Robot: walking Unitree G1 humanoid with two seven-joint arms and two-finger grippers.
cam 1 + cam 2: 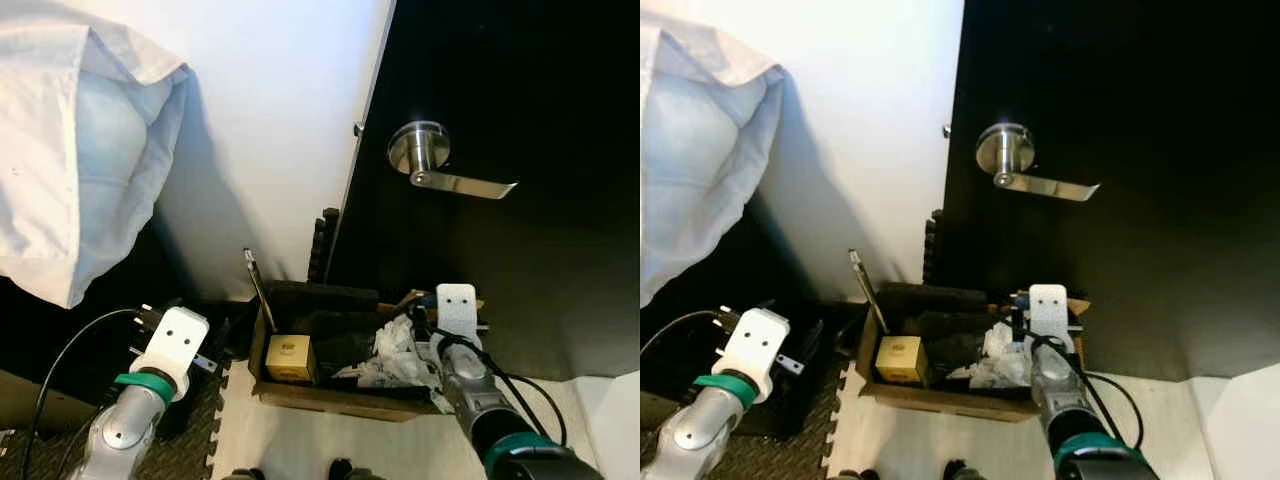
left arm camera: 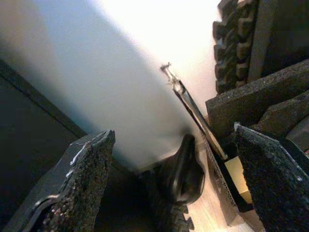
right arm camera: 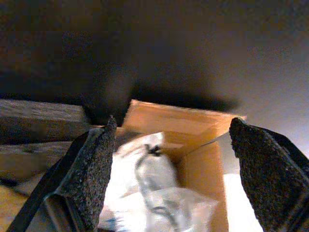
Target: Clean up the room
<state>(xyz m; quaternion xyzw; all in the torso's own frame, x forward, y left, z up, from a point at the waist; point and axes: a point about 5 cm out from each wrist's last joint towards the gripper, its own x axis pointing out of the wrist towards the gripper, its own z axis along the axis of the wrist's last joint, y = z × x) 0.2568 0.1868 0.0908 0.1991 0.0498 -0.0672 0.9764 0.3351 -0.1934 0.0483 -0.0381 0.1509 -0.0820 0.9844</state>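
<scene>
The right gripper (image 3: pixel 174 179) hangs with fingers spread wide over the cardboard box's (image 1: pixel 330 398) right end, above the crumpled white plastic wrap (image 1: pixel 398 355) — likely just dropped — so lift straight up, while the left gripper (image 2: pixel 174 179), equally wide, idles beside the box's left edge.

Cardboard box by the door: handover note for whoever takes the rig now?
Right gripper: jaws open, empty, poised over the right end of the cardboard box.
Left gripper: jaws open, empty, off to the box's left near the wall.
Box sits on the floor against the black door. Inside: crumpled white plastic at the right, a small yellow box at the left, dark foam pieces along the back.
Done: trash is in the box. Left: cannot tell what else needs collecting; a white cloth hangs at upper left.
</scene>
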